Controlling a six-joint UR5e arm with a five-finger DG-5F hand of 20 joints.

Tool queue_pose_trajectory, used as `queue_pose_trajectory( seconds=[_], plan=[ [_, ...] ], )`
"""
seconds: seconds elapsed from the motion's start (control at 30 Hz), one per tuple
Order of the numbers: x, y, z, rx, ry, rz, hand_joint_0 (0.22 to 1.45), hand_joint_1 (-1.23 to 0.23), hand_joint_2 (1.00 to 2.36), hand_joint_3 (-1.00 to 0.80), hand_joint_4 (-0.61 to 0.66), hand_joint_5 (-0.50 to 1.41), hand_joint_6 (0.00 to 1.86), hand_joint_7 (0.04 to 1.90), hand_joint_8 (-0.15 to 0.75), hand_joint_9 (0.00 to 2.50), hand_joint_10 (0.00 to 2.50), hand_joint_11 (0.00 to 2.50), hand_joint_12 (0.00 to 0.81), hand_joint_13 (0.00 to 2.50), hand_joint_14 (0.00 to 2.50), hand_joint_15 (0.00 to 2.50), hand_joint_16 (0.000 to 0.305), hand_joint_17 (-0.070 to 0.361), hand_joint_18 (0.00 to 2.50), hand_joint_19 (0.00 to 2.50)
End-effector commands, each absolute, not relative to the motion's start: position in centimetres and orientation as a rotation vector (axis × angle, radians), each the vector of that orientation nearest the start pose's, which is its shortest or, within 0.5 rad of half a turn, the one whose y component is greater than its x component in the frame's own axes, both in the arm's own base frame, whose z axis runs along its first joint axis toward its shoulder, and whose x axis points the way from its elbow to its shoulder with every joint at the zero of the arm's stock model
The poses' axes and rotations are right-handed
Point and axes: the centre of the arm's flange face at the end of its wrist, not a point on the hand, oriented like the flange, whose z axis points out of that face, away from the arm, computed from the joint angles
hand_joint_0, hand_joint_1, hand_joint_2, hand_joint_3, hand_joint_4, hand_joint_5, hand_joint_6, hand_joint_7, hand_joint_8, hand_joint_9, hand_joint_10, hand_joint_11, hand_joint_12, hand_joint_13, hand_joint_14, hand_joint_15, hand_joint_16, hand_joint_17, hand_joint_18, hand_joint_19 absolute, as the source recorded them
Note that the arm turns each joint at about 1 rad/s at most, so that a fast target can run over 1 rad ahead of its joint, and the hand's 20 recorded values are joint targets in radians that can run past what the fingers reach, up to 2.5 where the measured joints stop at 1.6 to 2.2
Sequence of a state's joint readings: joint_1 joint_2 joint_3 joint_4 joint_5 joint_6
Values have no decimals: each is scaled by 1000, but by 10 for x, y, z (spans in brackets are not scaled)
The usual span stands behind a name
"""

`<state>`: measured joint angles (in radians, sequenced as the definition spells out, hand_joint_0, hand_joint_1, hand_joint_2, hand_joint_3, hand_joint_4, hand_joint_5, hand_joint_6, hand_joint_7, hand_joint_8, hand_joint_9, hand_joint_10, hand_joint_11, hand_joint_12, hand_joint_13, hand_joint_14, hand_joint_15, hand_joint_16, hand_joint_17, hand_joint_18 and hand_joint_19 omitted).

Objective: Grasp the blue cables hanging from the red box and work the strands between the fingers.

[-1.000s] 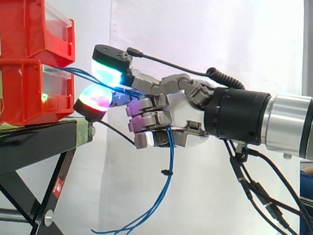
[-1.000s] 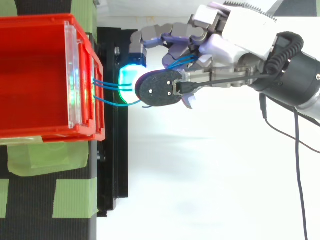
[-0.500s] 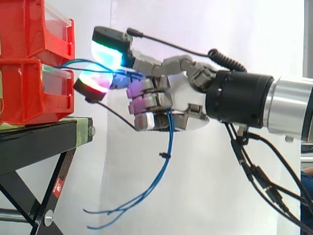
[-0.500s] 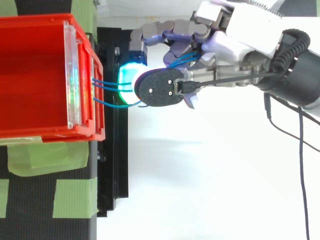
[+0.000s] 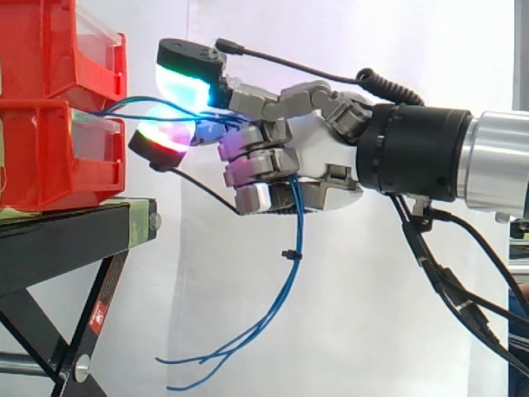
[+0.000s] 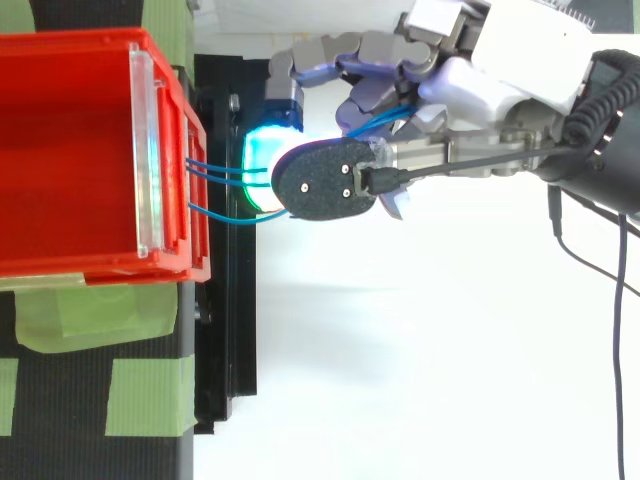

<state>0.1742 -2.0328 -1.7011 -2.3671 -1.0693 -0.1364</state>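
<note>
Metalwork of the black stand (image 5: 58,244) carries the red box (image 5: 50,153), which lies at 9 o'clock from the robot hand (image 5: 318,174) in the side view. The blue cables (image 5: 291,240) leave the box front and run level toward 3 o'clock between the glowing pads. They pass through the curled fingers that clamp them, then hang toward 6 o'clock, loose ends trailing to 7 o'clock. Working the strands likely means sliding along that level stretch.

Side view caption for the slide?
Robot hand grips blue cables from the red box, loose ends dangling below.
</note>
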Motion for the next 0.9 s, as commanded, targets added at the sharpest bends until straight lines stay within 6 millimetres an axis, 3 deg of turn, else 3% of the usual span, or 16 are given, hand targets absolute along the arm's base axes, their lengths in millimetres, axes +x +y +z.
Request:
queue_pose_trajectory(
  seconds=[0.0,0.87],
  plan=[
    [639,-71,240,1197,909,964,846,-618,1012,-696,255,173,485,1257,426,1017,2500,2500,519,1246,2500,1718,58,130,1601,841],
    [637,-74,237,1201,946,940,853,-604,1013,-699,256,177,497,1261,425,1020,2500,2500,516,1242,2500,1723,57,129,1596,828]
  ],
)
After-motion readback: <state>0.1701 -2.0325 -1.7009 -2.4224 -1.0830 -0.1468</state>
